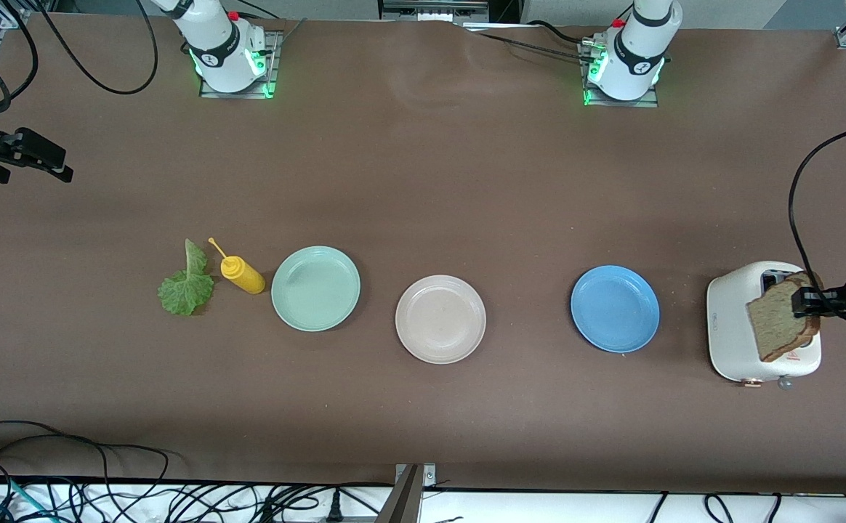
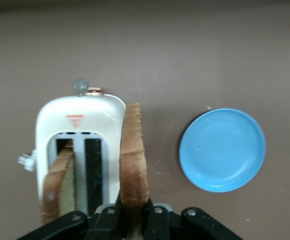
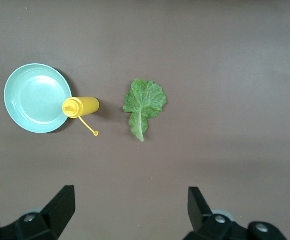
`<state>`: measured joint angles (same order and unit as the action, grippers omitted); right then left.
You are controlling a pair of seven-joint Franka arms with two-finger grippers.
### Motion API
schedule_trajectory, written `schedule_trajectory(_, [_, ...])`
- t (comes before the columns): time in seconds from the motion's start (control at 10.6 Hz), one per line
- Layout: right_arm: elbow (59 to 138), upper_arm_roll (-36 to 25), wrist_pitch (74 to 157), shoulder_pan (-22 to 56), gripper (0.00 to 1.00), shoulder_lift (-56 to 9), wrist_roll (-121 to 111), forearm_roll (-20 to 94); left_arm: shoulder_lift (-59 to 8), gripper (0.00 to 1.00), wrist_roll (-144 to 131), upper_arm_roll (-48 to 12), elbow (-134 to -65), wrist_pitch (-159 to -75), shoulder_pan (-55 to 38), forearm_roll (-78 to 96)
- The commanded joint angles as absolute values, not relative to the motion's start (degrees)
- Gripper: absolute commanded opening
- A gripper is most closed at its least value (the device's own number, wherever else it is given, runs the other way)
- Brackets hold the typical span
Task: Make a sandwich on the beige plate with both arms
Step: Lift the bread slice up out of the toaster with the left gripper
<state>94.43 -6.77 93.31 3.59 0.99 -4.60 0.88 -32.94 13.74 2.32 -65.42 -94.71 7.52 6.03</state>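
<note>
Lettuce leaf [image 1: 187,283] lies on table [image 1: 423,181] w/ right gripper [image 3: 130,210] spread wide, hovering above it. Beige plate [image 1: 440,318] sits mid-table btwn mint plate [image 1: 315,288] & blue plate [image 1: 615,308]. Left gripper [image 1: 804,301] pinches bread slice [image 1: 783,319] over toaster [image 1: 739,327], well apart from beige plate.

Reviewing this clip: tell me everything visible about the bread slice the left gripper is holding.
The bread slice is a square of tan wholemeal bread with a darker brown crust and a speckled crumb. It looks soft and plain. The left gripper is shut on its upper edge, so it hangs upright, slightly tilted, in the air over the white toaster at the left arm's end of the table. It has left the slot and touches only the fingers. A second slice sits in the toaster's other slot.
</note>
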Motion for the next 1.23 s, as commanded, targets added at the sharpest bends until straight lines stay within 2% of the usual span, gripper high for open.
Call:
schedule_trajectory(0.0, [93.34,-6.59,92.29,3.16,1.0,0.62,-4.22,1.58,-34.01,0.0,8.29,1.68,-63.98,-92.37,7.47,14.63])
schedule_trajectory(0.38, [93.34,-6.59,92.29,3.16,1.0,0.62,-4.31,1.58,-38.66,0.0,-0.07,1.58,-64.51,-92.37,3.88,31.77])
schedule_trajectory(1.14, [93.34,-6.59,92.29,3.16,1.0,0.62,-4.31,1.58,-42.27,0.0,-15.27,1.58,-66.35,-96.5,-5.53,41.56])
